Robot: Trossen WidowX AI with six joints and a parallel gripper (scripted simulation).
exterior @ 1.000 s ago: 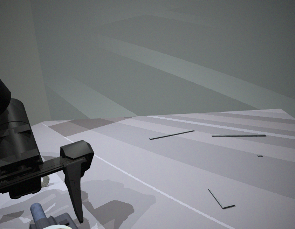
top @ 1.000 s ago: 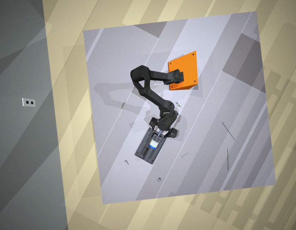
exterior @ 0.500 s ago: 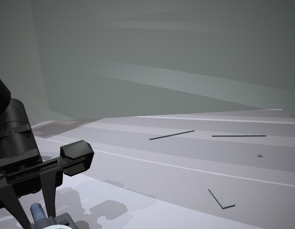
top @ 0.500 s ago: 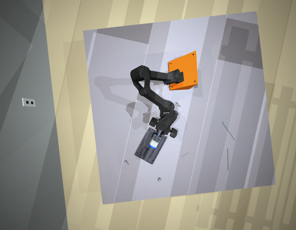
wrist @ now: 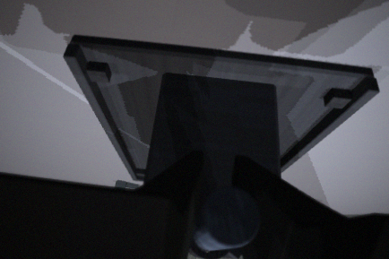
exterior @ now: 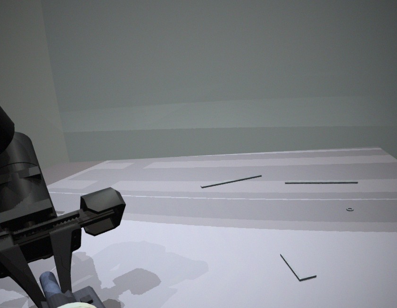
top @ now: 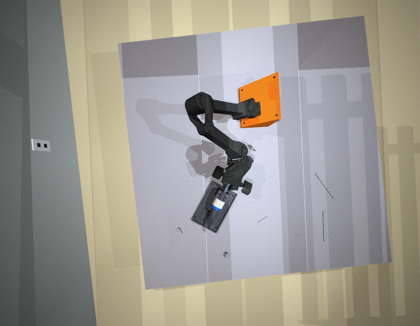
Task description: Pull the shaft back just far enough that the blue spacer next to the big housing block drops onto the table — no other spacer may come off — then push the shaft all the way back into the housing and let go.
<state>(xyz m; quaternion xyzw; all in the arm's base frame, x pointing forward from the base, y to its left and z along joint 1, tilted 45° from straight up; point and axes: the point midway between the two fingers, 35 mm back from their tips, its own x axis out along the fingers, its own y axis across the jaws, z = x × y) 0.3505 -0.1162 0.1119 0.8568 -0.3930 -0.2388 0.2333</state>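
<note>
The dark housing fixture has a rectangular base (top: 224,212) (wrist: 224,54) and lies on the table. The blue-grey shaft (top: 226,188) (exterior: 50,282) (wrist: 230,218) sticks out of its end nearest the arm. The blue spacer (top: 216,207) sits in line with the shaft, beside the cream spacers (top: 218,202), which show only as a rim at the bottom edge of the exterior view. My gripper (top: 227,189) (exterior: 54,295) (wrist: 217,164) is shut on the shaft's protruding part, one finger on each side. The contact itself is dark in the wrist view. No spacer is seen lying on the table near the fixture.
The orange base plate (top: 261,94) stands behind the arm. A pale ring (top: 252,147) lies near the wrist. Thin strips (exterior: 231,181) (exterior: 321,182), an L-shaped piece (top: 262,219) (exterior: 300,278) and a small ring (exterior: 350,209) lie off to the right. Small parts (top: 226,254) (top: 179,230) lie beyond the fixture.
</note>
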